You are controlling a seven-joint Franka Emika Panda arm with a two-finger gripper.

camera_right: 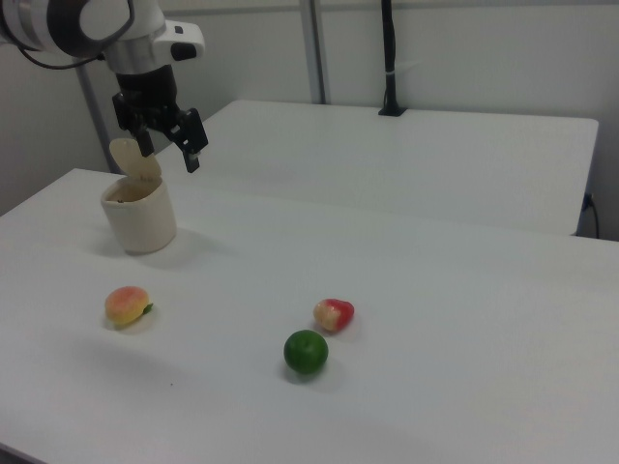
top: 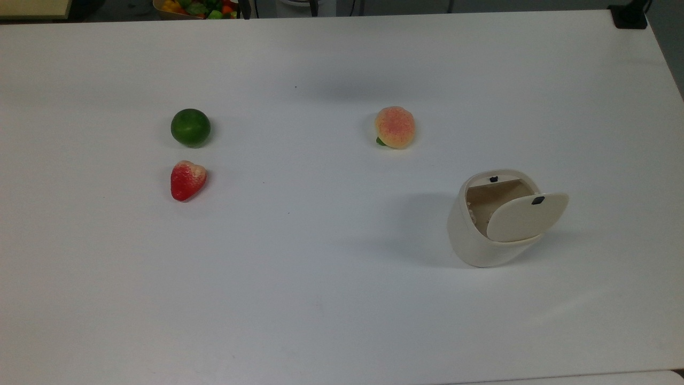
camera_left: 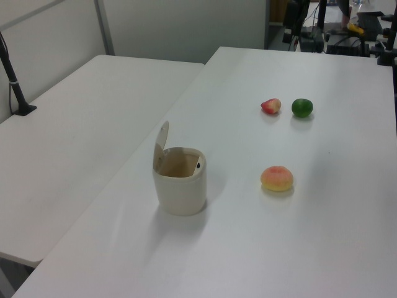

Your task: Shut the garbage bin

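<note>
The cream-white garbage bin [top: 481, 243] stands upright at the top view's right, its hinged lid [top: 526, 216] raised and the inside showing. In the left view the bin [camera_left: 180, 186] has its lid [camera_left: 161, 146] tipped up on the left side. In the right view the bin [camera_right: 140, 217] sits at the far left with its lid [camera_right: 131, 159] up. My gripper [camera_right: 169, 150] hangs high up and well away from it, open, with nothing between its fingers.
A green lime [top: 190, 127], a red strawberry [top: 187, 180] and a peach [top: 395, 126] lie on the white table [top: 320, 299], apart from the bin. A second table [camera_left: 74, 124] adjoins, with a black post [camera_right: 389, 58] on it. A bowl of toy food [top: 195, 8] sits beyond the far edge.
</note>
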